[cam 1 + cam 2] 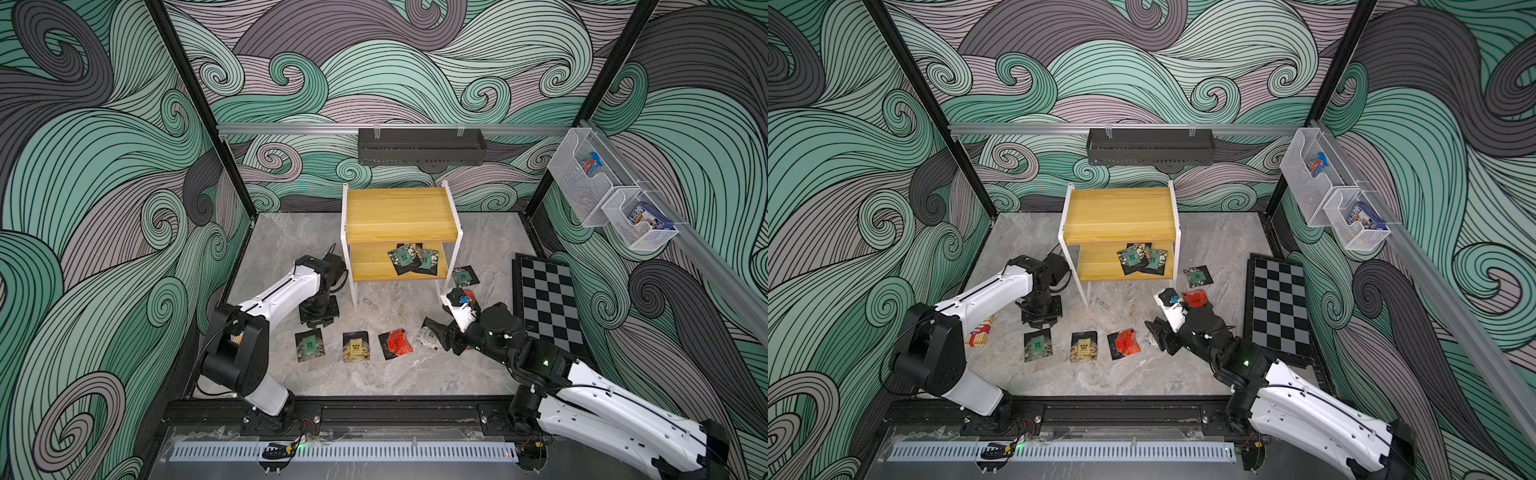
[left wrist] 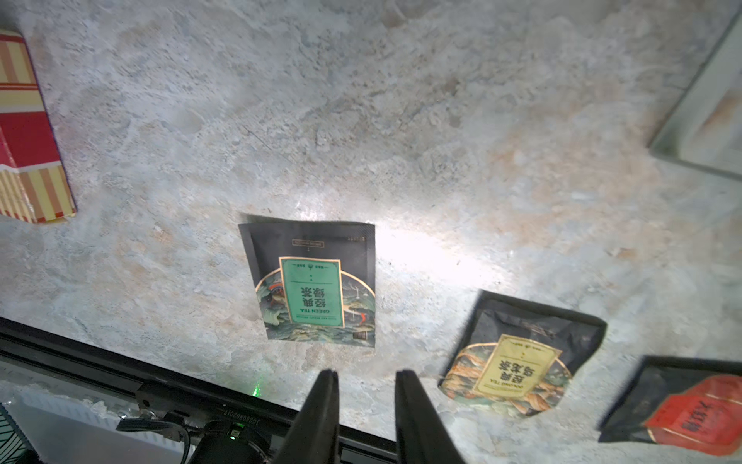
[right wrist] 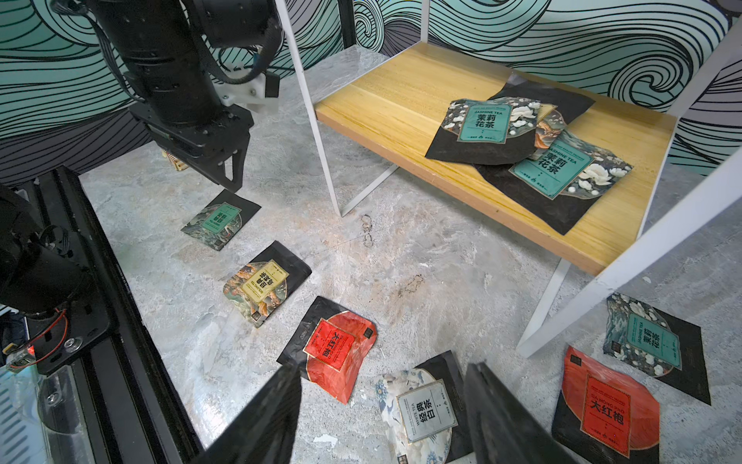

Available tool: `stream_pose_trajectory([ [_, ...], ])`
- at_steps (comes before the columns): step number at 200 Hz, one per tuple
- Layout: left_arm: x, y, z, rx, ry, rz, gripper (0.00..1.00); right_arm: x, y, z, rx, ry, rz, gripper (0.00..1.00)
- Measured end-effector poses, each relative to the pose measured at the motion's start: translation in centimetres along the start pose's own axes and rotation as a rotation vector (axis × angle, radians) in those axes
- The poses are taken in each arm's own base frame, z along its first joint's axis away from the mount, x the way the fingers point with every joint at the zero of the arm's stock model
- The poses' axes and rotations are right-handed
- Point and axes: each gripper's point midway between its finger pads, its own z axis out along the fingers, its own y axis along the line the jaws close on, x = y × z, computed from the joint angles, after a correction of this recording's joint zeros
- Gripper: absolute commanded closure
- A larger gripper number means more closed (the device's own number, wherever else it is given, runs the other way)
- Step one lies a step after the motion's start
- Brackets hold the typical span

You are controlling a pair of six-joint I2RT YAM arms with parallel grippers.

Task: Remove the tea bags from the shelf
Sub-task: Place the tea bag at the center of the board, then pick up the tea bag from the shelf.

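The shelf [image 1: 399,212] [image 1: 1119,212] [image 3: 401,92] stands at the back, and its lower yellow board bears a small pile of teal-labelled tea bags [image 1: 413,257] [image 1: 1142,257] [image 3: 482,120]. My left gripper [image 2: 367,373] [image 1: 316,324] hangs open and empty just above a green tea bag [image 2: 317,289] [image 1: 309,345] lying on the floor. Beside that lie a gold one [image 1: 356,347] [image 2: 518,369] and a red one [image 1: 397,343] [image 3: 333,347]. My right gripper [image 3: 385,367] [image 1: 434,334] is open over a white tea bag [image 3: 425,409]. A teal bag [image 3: 654,345] and a second red bag [image 3: 606,405] lie near the shelf's leg.
A chessboard [image 1: 548,307] lies flat along the right wall. A red-and-cream striped box [image 1: 980,332] [image 2: 28,132] sits on the floor under my left arm. A dark tray [image 1: 419,145] hangs on the back wall, clear bins [image 1: 590,178] on the right wall.
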Motion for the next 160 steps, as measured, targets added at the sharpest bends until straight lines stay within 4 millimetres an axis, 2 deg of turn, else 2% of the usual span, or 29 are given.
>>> stream_pose_trajectory([
  [42,-0.2,0.2,-2.0,0.054,-0.073,-0.011,0.69,0.0,0.1,0.0,-0.004,0.001,0.001,0.31],
  [107,-0.3,1.0,-6.0,0.154,-0.224,-0.029,0.63,-0.2,-0.1,0.0,-0.017,0.017,0.049,0.25],
  [126,-0.4,1.3,-7.0,0.185,-0.263,-0.038,0.59,-1.2,-0.9,-0.5,-0.012,0.012,0.101,0.24],
  [160,-1.3,1.4,-9.6,0.283,-0.378,-0.066,0.53,-3.5,-3.5,-1.7,0.01,-0.023,0.237,0.23],
])
